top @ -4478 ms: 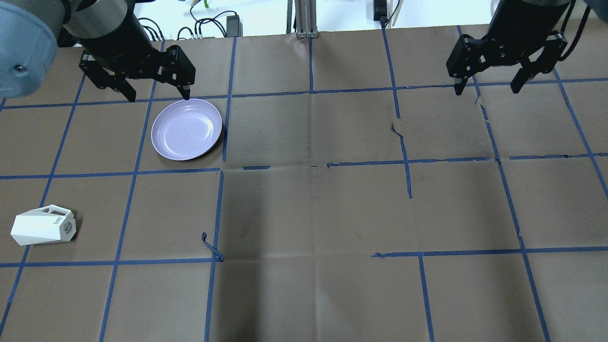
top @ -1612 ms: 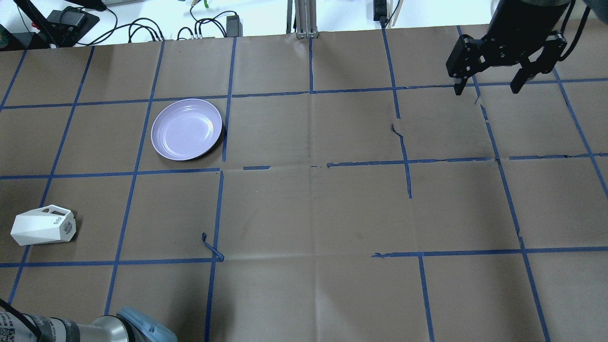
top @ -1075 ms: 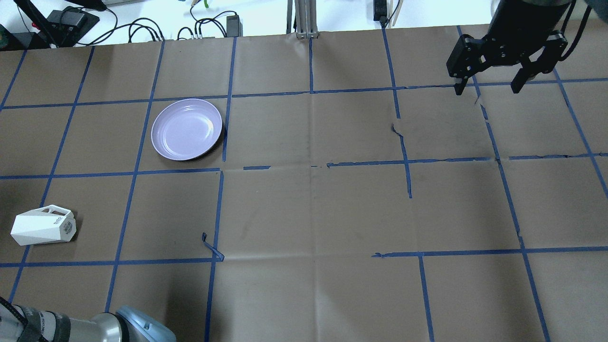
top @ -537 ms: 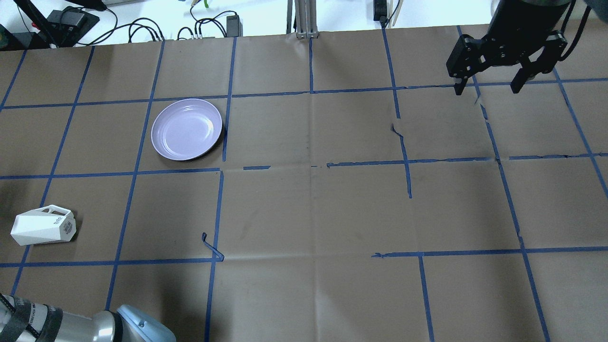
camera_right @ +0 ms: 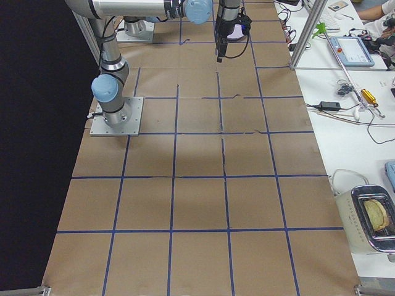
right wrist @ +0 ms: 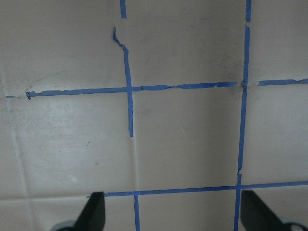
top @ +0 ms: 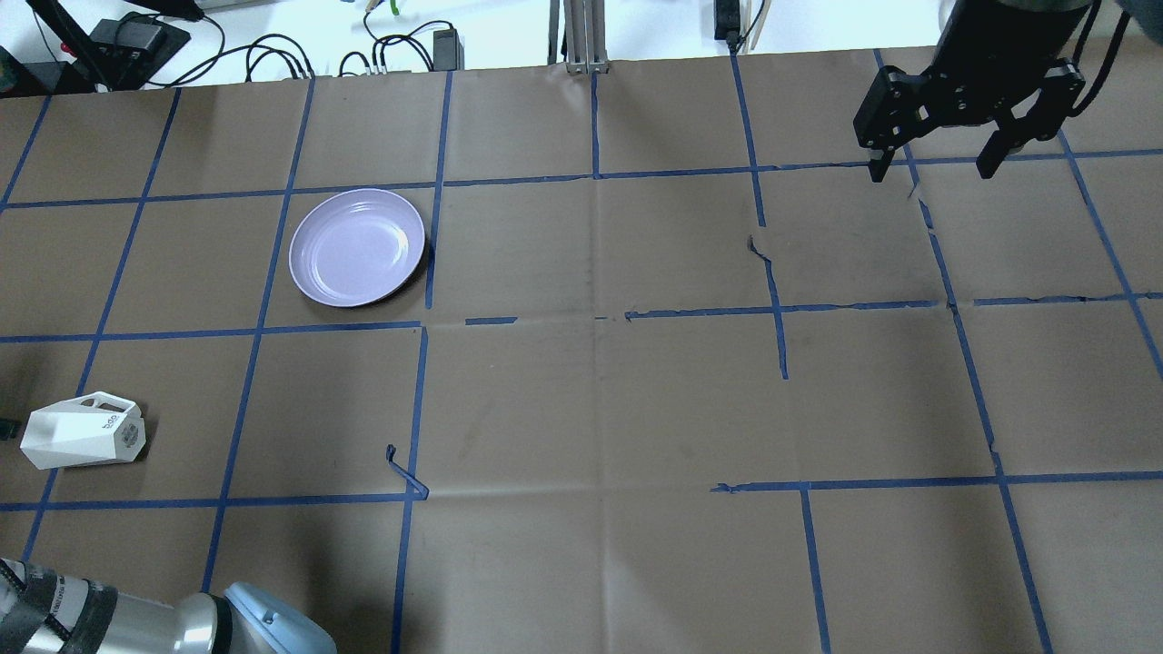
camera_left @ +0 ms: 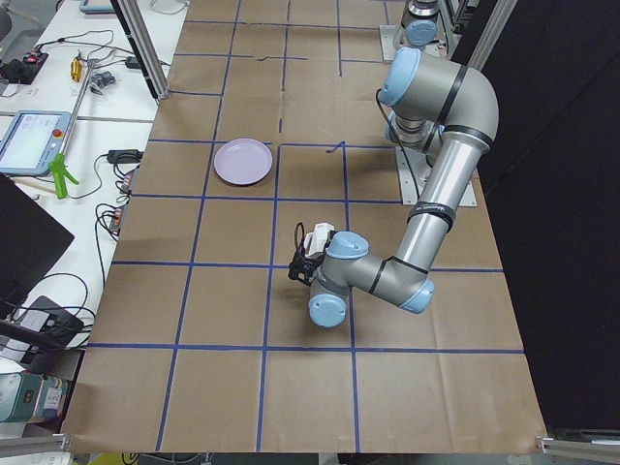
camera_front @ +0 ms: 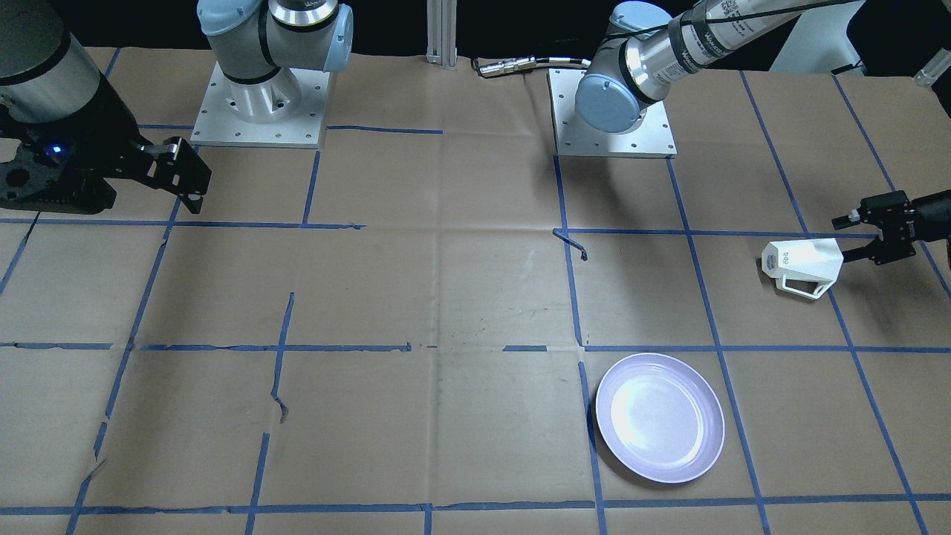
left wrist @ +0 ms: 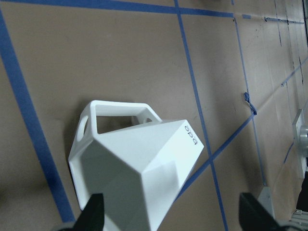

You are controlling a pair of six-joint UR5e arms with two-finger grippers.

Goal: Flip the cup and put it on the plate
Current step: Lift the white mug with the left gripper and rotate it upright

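The white faceted cup [top: 82,438] lies on its side near the table's left edge, with its narrow base toward the table's middle and its handle toward the far side. It also shows in the front view [camera_front: 802,264] and fills the left wrist view [left wrist: 139,173]. My left gripper [camera_front: 849,239] is open and low at the cup's wide mouth end, one fingertip [left wrist: 94,214] at the opening and the other outside the cup's near side. The lavender plate [top: 357,247] lies empty, farther out and to the right of the cup. My right gripper [top: 931,168] is open and empty at the far right.
The table is covered in brown paper with a blue tape grid; a loose tape curl [top: 404,472] sticks up right of the cup. My left arm's elbow [top: 182,622] lies low at the near left corner. Cables and boxes [top: 400,50] lie beyond the far edge.
My left arm left its place above the plate and swung down to the near left. In the last half second its gripper has come up to the cup's mouth end. The cup, plate and right arm have not moved.
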